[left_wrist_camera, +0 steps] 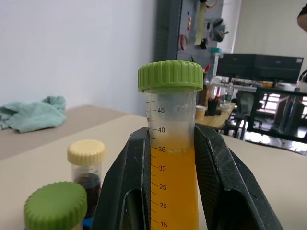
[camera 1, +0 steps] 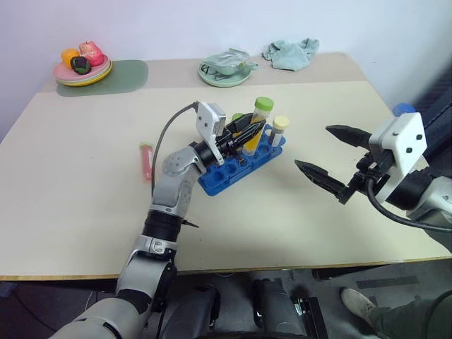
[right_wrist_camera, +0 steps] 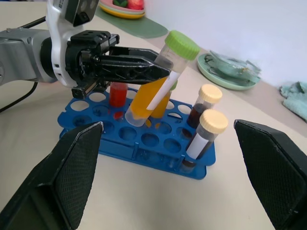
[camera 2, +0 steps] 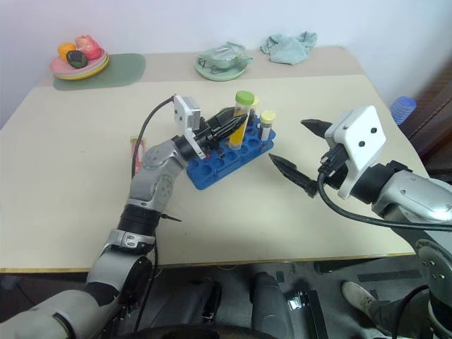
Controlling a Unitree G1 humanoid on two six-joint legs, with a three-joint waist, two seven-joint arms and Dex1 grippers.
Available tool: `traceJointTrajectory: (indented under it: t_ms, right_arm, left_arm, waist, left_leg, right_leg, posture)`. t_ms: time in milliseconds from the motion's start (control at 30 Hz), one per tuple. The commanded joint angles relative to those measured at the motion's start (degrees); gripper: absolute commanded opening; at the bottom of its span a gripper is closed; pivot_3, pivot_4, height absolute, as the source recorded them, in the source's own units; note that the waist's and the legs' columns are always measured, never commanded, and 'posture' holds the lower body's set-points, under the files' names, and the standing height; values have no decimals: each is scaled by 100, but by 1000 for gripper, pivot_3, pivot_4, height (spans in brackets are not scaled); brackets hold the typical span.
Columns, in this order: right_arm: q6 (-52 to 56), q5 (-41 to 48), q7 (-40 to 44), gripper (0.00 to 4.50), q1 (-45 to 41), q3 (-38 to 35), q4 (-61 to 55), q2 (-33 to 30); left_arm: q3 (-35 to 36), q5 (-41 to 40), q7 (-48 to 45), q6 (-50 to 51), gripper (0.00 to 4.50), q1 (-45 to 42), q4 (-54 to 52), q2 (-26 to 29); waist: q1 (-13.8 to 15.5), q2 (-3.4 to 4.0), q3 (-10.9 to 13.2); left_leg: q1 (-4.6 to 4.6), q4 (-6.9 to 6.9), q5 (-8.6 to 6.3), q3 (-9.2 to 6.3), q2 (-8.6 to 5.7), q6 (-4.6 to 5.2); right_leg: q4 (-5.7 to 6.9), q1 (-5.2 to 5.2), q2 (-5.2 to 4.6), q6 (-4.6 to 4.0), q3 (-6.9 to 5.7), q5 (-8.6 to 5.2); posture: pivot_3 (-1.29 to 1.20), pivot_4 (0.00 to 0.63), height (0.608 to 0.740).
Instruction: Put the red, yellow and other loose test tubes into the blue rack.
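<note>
Over the rack: my left gripper (right_wrist_camera: 160,64) is clamped tight on the yellow tube (right_wrist_camera: 153,91), one black finger on each side of it, at the level of the liquid
Yellow tube: green cap, yellow-orange liquid, tilted with the cap leaning away from my left wrist; its rounded bottom is over a hole near the middle of the rack, and I cannot tell whether it has entered the hole
Blue rack: the blue rack (camera 1: 236,169) lies near the middle of the table (camera 1: 78,205), set at a slant, most of its round holes open
Tubes already in the rack: a red tube (right_wrist_camera: 117,93) stands on the side nearest my left wrist; two cream-capped dark tubes (right_wrist_camera: 206,127) stand upright at the far end, the nearer one bearing a white label; another green cap shows just behind the yellow tube
Pink tube: the pink tube (camera 1: 146,159) lies flat on the table, apart from the rack, on my left side of my left arm
My right gripper: my right gripper (camera 1: 332,157) hangs above the table to the right of the rack, fingers spread wide, holding nothing
Far edge: a plate of toy food (camera 1: 82,65) on a green mat (camera 1: 123,76), a green dish (camera 1: 224,72) with a crumpled wrapper, and a teal cloth (camera 1: 289,54)
</note>
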Motion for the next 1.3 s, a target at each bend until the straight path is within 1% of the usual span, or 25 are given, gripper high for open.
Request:
traceJointTrajectory:
  t_ms: [33, 233, 333, 533, 633, 700, 800, 833, 900, 933, 1033, 1133, 1233, 1300]
  right_arm:
    - [-124, 56, -49, 4500, -27, -206, -203, -29]
    - [-158, 30, -4, 4500, -62, -192, -119, -49]
    - [-208, -13, 37, 4500, -90, -158, -42, -55]
    - [-392, -128, 238, 4500, -92, -163, 193, -87]
    - [-580, -328, 333, 4500, -266, 83, 400, -68]
    - [-675, -416, 355, 4500, -407, 214, 516, -7]
    - [-791, -469, 423, 4500, -448, 297, 589, 69]
    - [-825, -484, 472, 4500, -425, 284, 619, 72]
    - [-808, -458, 469, 4500, -446, 291, 625, 81]
    - [-828, -450, 518, 4500, -439, 254, 681, 68]
    - [-858, -432, 643, 4500, -507, 178, 870, 2]
    - [-855, -432, 761, 4500, -683, 186, 1044, -91]
    - [-795, -450, 833, 4500, -889, 276, 1117, -196]
    - [-765, -448, 927, 4500, -973, 244, 1223, -285]
  left_arm:
    - [250, -446, -152, 162, 695, -191, -225, 68]
    - [644, -746, -304, 20, 695, -539, 17, 344]
    - [947, -925, -205, -39, 695, -823, 125, 451]
    - [1388, -961, -37, -292, 695, -1316, 545, 763]
    - [1961, -889, 418, -534, 695, -1601, 1122, 1373]
    - [2060, -768, 533, -748, 695, -1637, 1498, 1688]
    - [1936, -528, -100, -1075, 695, -1185, 1667, 2284]
    - [1910, -533, -334, -1105, 695, -970, 1566, 2420]
    - [1983, -811, -789, -821, 695, -398, 1097, 2681]
    - [1976, -920, -897, -693, 695, -134, 808, 2710]
    - [1888, -1257, -1068, -261, 695, 778, -282, 2652]
    - [1683, -1506, -1015, 87, 695, 1584, -1280, 2427]
    - [1292, -1639, -1025, 283, 695, 2225, -2077, 2118]
    - [841, -1519, -1070, 242, 695, 2475, -2428, 1857]
  waist:
    - [-4, 0, 0]
    - [8, 0, 0]
    - [8, -1, 1]
    - [-9, -1, 1]
    - [-10, -9, 5]
    - [-92, -11, 6]
    - [-108, -7, 3]
    - [-111, -7, 1]
    - [-111, -7, 0]
    - [-118, -7, 0]
    - [-85, -15, 3]
    - [-9, -14, 3]
    - [1, -9, 0]
    - [3, -9, 0]
  left_leg:
    - [0, 0, 0, 0, 0, 0]
    - [0, 0, 0, 0, 0, 0]
    - [0, 1, 0, 0, 0, 0]
    - [0, 0, 0, 0, 0, 0]
    - [0, 1, 0, 0, 0, 0]
    - [0, 0, 1, 6, 2, -3]
    - [2, -4, 2, 4, 4, -5]
    - [2, -4, 2, 4, 3, -5]
    - [2, -3, 1, 5, 1, -2]
    - [2, -2, 0, 4, 1, -1]
    - [0, 0, 0, 1, 1, 0]
    - [0, 2, -1, 2, 0, 1]
    - [0, 1, -2, 3, 0, 2]
    - [1, 0, -2, 2, 1, 3]
  right_leg:
    - [1, -1, 0, 0, 0, 0]
    - [1, 0, 1, 0, 0, 0]
    - [-1, 0, 0, 0, -1, 0]
    - [0, 0, 1, 0, -1, 0]
    - [0, 0, 1, 0, -1, 0]
    - [12, -12, 8, 0, 3, 0]
    - [15, -14, 7, 0, 3, 0]
    - [14, -13, 5, 0, 2, 0]
    - [12, -10, 3, 0, -1, 0]
    - [11, -9, 2, 0, -2, 0]
    - [10, -8, 0, 0, -4, 0]
    - [7, -6, -2, 0, -3, 0]
    - [3, -4, -3, 0, -3, 0]
    - [-2, -1, -2, 0, -3, 0]
  posture:
    - [0, 150, 740]
    - [0, 150, 740]
    - [0, 150, 740]
    - [0, 150, 740]
    - [0, 150, 740]
    - [0, 150, 740]
    - [0, 150, 740]
    - [0, 150, 740]
    - [0, 150, 740]
    - [0, 150, 740]
    - [0, 150, 740]
    - [0, 150, 740]
    - [0, 150, 740]
    - [0, 150, 740]
